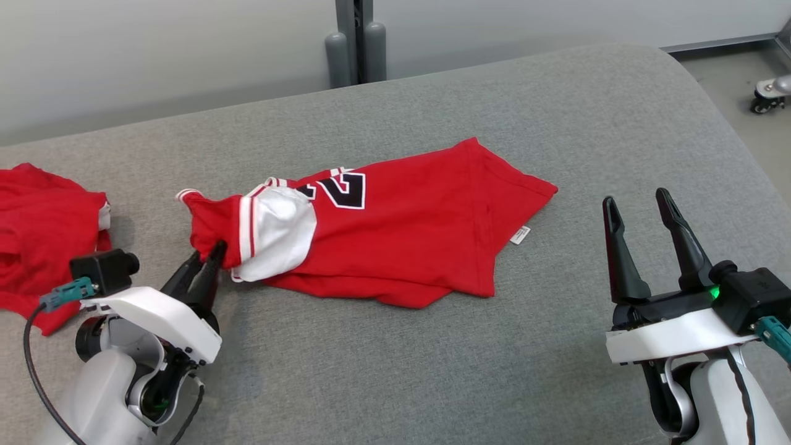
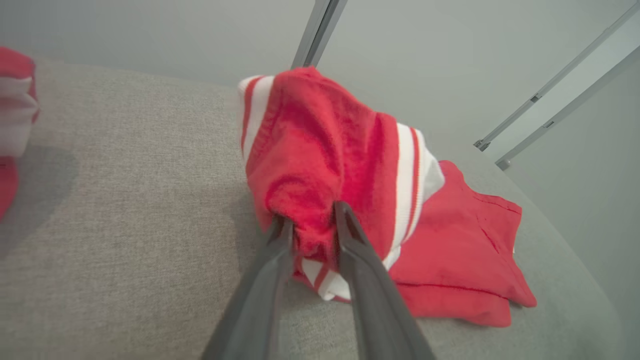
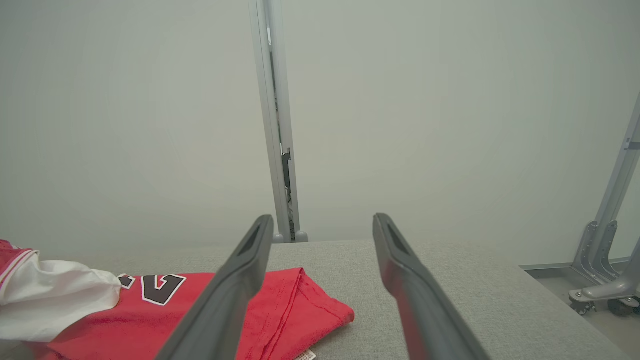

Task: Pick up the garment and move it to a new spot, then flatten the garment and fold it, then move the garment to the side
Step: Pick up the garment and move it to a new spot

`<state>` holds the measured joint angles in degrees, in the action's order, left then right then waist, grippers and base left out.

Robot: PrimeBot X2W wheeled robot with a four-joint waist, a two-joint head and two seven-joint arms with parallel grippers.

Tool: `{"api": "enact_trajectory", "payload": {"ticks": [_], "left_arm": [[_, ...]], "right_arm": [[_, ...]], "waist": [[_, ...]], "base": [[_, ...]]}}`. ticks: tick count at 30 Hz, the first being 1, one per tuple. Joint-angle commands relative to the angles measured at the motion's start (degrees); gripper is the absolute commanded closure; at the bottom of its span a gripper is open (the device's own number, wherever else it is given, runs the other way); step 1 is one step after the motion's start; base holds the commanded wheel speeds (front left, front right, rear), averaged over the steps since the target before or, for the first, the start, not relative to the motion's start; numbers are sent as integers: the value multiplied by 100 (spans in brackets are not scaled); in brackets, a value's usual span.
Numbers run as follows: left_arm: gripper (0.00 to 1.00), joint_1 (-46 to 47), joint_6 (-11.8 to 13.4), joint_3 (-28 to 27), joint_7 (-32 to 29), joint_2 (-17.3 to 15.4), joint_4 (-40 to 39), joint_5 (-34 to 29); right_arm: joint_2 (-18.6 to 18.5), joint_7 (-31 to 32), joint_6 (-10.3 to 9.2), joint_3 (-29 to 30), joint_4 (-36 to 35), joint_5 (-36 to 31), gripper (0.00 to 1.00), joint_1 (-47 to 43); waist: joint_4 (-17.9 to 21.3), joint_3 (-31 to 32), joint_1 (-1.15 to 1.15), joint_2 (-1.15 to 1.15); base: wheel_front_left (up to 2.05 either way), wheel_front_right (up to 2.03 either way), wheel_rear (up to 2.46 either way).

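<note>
A red jersey, the garment (image 1: 401, 241), lies partly folded in the middle of the grey padded table (image 1: 494, 371), with a black number and white-striped trim showing. My left gripper (image 1: 210, 256) is at its left end, shut on a bunched red sleeve edge. In the left wrist view the red fabric (image 2: 320, 150) fills the gap between the two fingers of the left gripper (image 2: 312, 220) and stands up above them. My right gripper (image 1: 636, 204) hovers open and empty off to the garment's right. The right wrist view shows the right gripper (image 3: 322, 222) wide apart with the garment (image 3: 165, 310) at lower left.
Another red cloth (image 1: 43, 235) lies at the table's left edge, also seen as the red cloth (image 2: 12, 100) in the left wrist view. A grey post (image 1: 355, 49) stands behind the table. A wheeled frame (image 1: 763, 99) is on the floor at far right.
</note>
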<state>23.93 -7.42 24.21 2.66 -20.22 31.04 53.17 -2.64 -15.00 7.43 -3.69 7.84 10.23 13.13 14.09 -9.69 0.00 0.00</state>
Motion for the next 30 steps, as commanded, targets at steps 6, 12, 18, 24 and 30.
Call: {"api": "enact_trajectory", "payload": {"ticks": [6, 12, 18, 24, 30], "left_arm": [[0, 245, -7, 317, 423, -140, 231, 225], [0, 388, -8, 449, 862, -362, 235, 4], [0, 265, 251, 401, 1077, -541, -28, -300], [0, -111, 604, 187, 1206, -685, -689, -487], [0, -662, 999, -422, 1252, -708, -1630, -791]], "right_arm": [[-44, -30, 12, 59, 37, -78, 0, -39], [-46, -29, 11, 76, 60, -132, 0, -72], [-44, -30, 12, 66, 8, -123, 0, -126], [-45, -29, 12, 116, -66, -192, 0, -212], [-46, -30, 11, 253, -104, -234, 0, -243]], "waist": [[-191, 106, 0, 0], [-339, 265, 0, 0], [-471, 389, 0, 0], [-639, 468, 0, 0], [-769, 482, 0, 0]], "base": [[0, 0, 0], [0, 0, 0], [0, 0, 0], [0, 0, 0], [0, 0, 0]]}}
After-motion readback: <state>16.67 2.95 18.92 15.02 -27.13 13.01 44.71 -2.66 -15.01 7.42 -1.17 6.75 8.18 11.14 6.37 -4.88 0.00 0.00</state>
